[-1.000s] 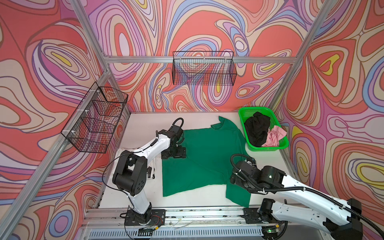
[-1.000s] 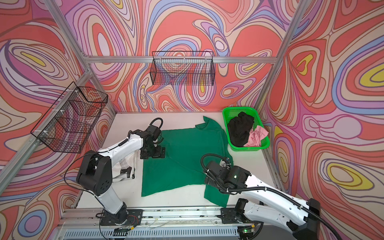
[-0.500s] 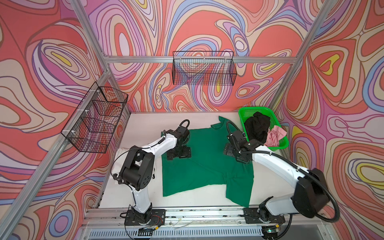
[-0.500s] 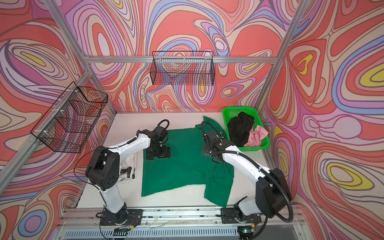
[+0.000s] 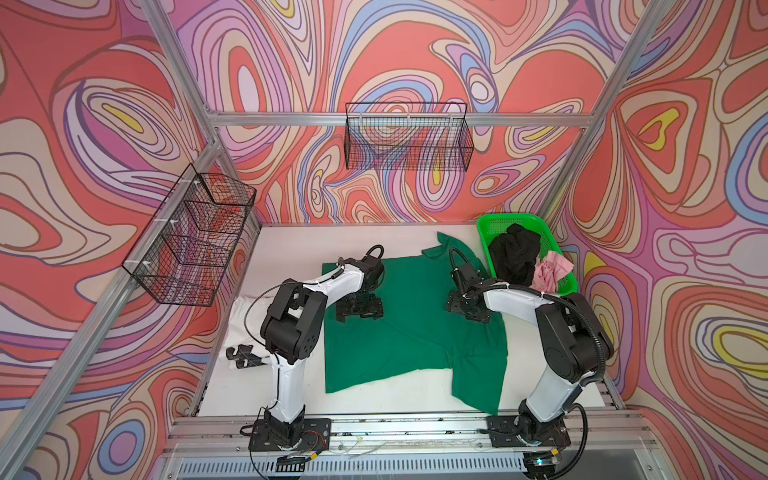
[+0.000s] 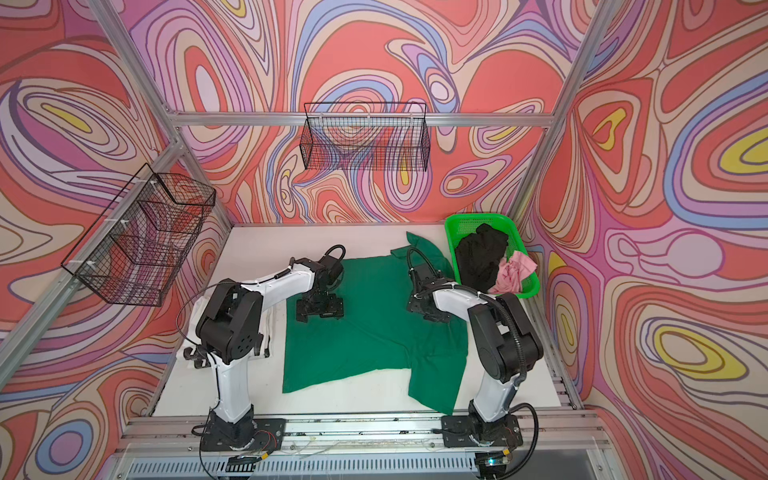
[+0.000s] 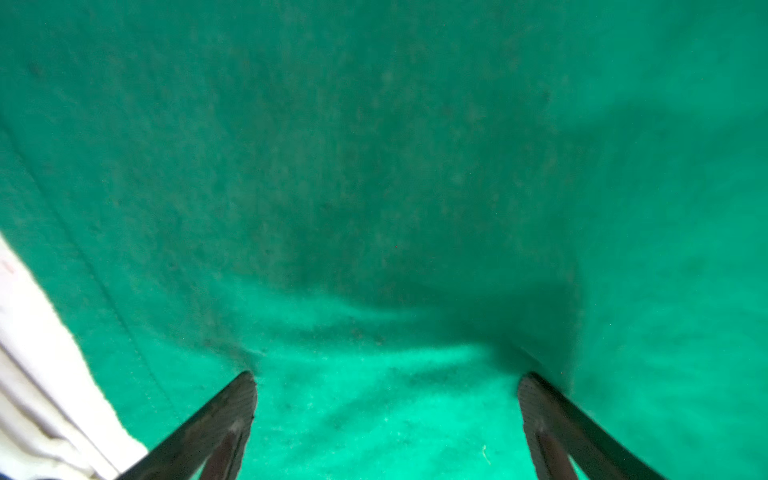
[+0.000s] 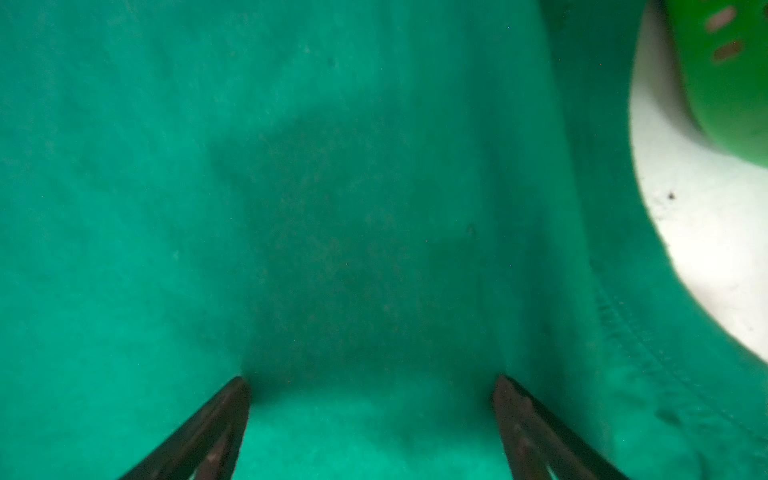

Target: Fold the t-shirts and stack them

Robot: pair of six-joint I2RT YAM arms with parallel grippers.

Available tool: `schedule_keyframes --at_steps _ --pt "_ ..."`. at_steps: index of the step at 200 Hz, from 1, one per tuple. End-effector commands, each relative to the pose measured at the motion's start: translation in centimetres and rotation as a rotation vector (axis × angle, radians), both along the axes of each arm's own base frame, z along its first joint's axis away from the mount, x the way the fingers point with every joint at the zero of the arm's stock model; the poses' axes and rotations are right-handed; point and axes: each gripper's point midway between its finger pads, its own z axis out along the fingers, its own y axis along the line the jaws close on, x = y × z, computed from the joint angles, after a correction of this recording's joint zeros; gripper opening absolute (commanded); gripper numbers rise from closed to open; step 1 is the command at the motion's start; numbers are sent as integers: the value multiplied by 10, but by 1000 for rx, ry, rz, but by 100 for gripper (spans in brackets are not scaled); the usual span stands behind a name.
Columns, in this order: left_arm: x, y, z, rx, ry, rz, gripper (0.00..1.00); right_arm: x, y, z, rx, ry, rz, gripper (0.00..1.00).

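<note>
Left pincer [image 5: 359, 309] stands wide open, its jaws spread apart with their tips down on the dark green t-shirt [image 5: 407, 332]; in the left wrist view only flat green cloth lies between them, with a slight wrinkle at the tips. Right pincer [image 5: 467, 307] is wide open too, tips likewise down on the same shirt, holding nothing.

In both top views the dark green t-shirt lies spread over the middle of the white desk [image 5: 291, 245]. Its collar points to the upper right of the frame, and one sleeve reaches toward the lower right. The left pincer sits on the shirt's left part and the right pincer on its right part, well apart from each other.

At the right of the frame a bright green basket [image 5: 507, 218] holds the crumpled black t-shirt [image 5: 513, 257], with the pale pink t-shirt [image 5: 548, 272] just beside it. The white t-shirt [image 5: 243, 316] lies at the left edge of the desk, partly hidden behind the left arm.
</note>
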Motion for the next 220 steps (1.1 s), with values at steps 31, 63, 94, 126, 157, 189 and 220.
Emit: schedule_keyframes --at_steps 31,63,94,126,157,189,220 --pt "-24 54 -16 162 133 -56 100 -74 3 -42 88 211 -34 96" --pt "-39 55 -17 138 158 -83 100 -97 3 -35 114 224 -50 96" --pt "-46 52 -10 102 155 -104 100 -108 1 -27 96 225 -26 96" --pt "-46 46 -2 69 131 -97 100 -107 -6 -27 37 234 13 98" --pt "-29 24 26 -34 55 -68 100 -83 4 2 47 173 50 98" --pt "18 12 91 -87 -143 -43 100 -36 6 67 -12 10 82 98" --pt "64 20 132 -138 -272 58 100 27 20 113 -18 -120 86 98"
